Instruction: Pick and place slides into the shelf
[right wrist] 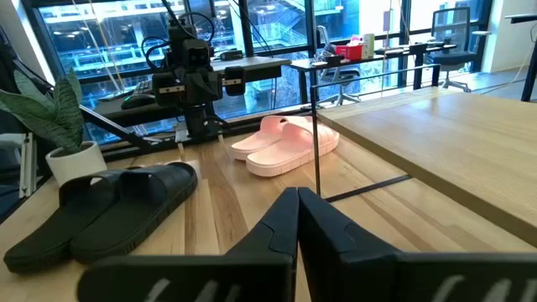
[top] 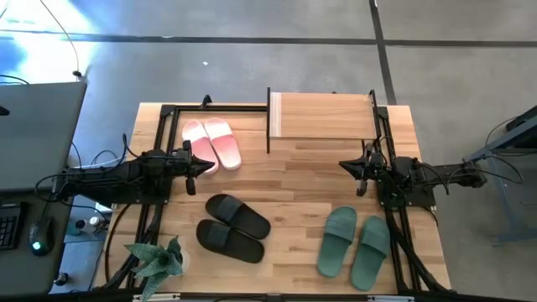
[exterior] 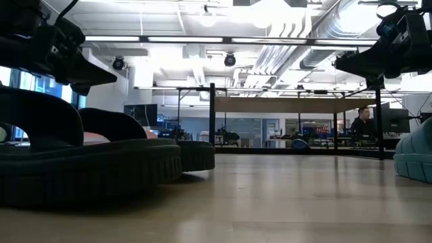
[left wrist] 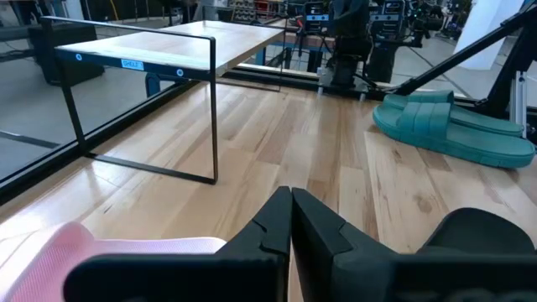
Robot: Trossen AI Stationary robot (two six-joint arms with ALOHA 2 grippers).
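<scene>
**Six slides on the table, shelf bare, both grippers closed and empty**

A small potted plant with spiky green leaves (top: pixel 156 258) stands at the near left corner of the light wooden tabletop (top: pixel 294 180), just left of the black pair. To the left of the table, a grey desk surface (top: pixel 38 134) carries a dark keyboard (top: pixel 8 228) and a mouse (top: pixel 36 241). Black metal frame rails (top: pixel 161 159) run along both side edges of the table. In the low view a person (exterior: pixel 363 125) sits in the room far behind the table.

The shelf, a small rack with a light wooden top board, white edge strip and thin black uprights (top: pixel 322 117), stands at the far edge, right of centre. Its top board carries nothing, and the left wrist view shows the space beneath it open, with no slide there.

The slides count six, in three pairs, all lying on the tabletop. The two pink-to-white slides (top: pixel 213 143) lie far left, beside the shelf. The two black slides (top: pixel 232 227) lie near centre-left. The two sage green slides (top: pixel 354 244) lie near right.

The left gripper (top: pixel 204 165) hovers just beside the pink pair, fingers pressed together on nothing. The right gripper (top: pixel 346 166) hovers near the shelf's right front upright, fingers likewise together and empty.
</scene>
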